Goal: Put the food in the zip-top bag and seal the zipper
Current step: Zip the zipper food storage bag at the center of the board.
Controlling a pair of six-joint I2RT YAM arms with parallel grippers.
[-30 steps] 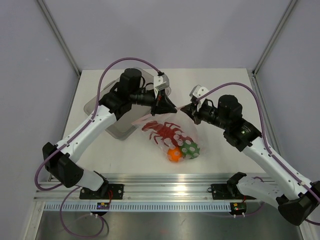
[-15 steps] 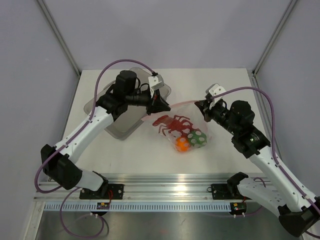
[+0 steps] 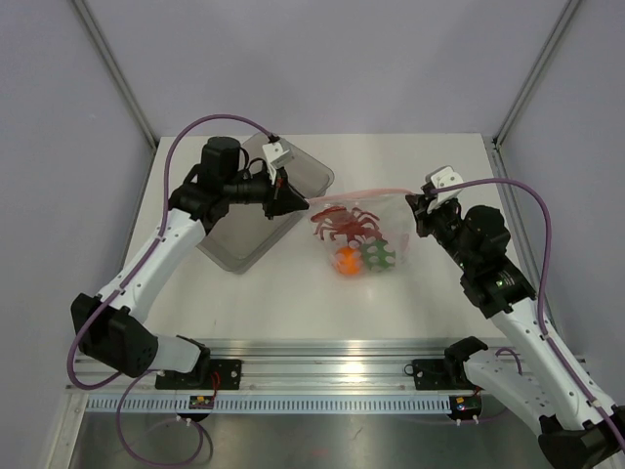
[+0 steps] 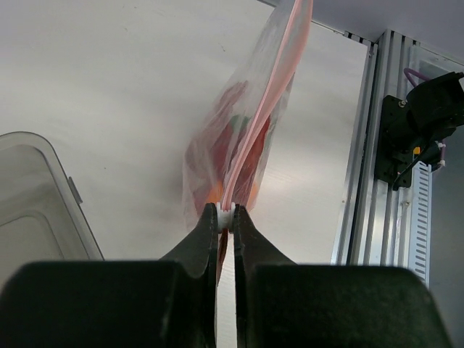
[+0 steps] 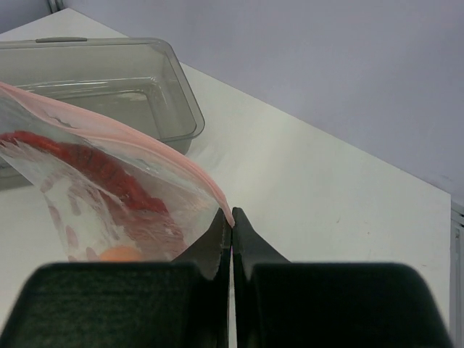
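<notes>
Food sat nearest the arm bases, low in the belly of the zip-top bag [image 3: 393,230]: the orange fruit [image 3: 347,261] and the green bell pepper [image 3: 377,256] lay side by side at the bottom, with the red lobster [image 3: 342,223] just behind them. Whether the bag's underside touched the desk [image 3: 254,303] or hung clear of it, the top view did not settle. Beyond the food the zipper [image 3: 356,193] ran as one taut pinkish line, its long axis crosswise, left to right, between the two arms. The left fingers [image 4: 201,243] were clenched on its left end and the right fingers [image 5: 210,243] on its right end, so each arm held a corner and neither was nearer the middle. In both wrist views the strip led straight away from the pinch, its two lips lying together there. Whether they were pressed shut along the whole length I could not tell. Sealing would likely call for one pinch to anchor its corner while the other slid along that axis toward it. Farthest back, on the left, the clear tray [image 3: 234,256] lay under the left wrist.
</notes>
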